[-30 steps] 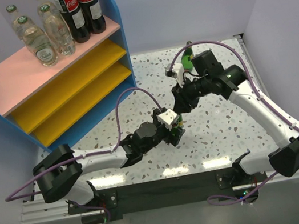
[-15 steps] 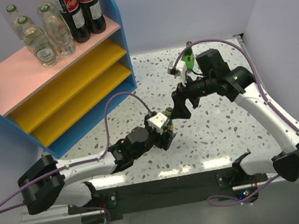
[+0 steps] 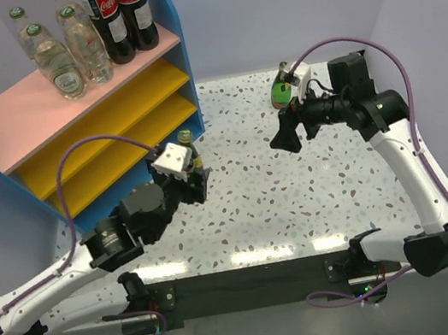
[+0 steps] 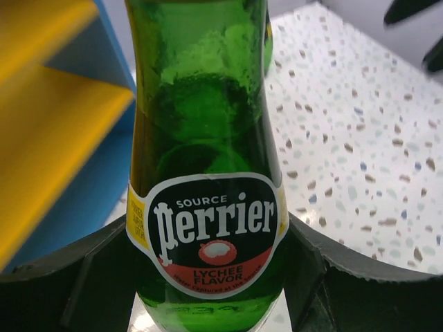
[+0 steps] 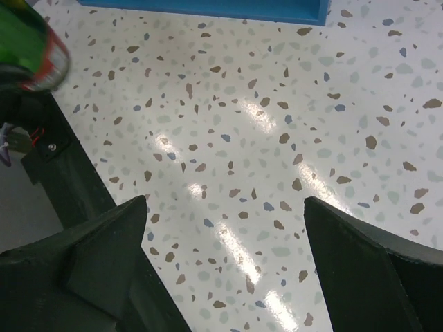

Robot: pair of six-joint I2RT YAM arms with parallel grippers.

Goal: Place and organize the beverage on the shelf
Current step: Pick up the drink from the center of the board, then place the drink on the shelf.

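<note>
My left gripper [image 3: 192,176] [image 4: 208,280] is shut on a green glass Perrier bottle [image 3: 189,151] [image 4: 205,159], held upright just in front of the shelf's [image 3: 86,122] blue right panel. The label faces the left wrist camera and the fingers [image 4: 83,277] press both of its sides. My right gripper [image 3: 284,133] [image 5: 225,207] hangs open over bare table, with nothing between its fingers. A second green bottle [image 3: 281,88] stands at the back beside the right wrist. Clear green-capped bottles [image 3: 58,62] and cola bottles [image 3: 119,12] stand on the pink top board.
The yellow lower boards [image 3: 108,149] [image 4: 48,131] hold nothing that I can see. In the right wrist view the shelf's blue base [image 5: 208,8] runs along the top edge, with a blurred green bottle [image 5: 24,38] at the top left. White walls close in the back and right.
My left arm has carried the green bottle left and back, up to the shelf front. The right gripper has opened and drawn away to the right.
</note>
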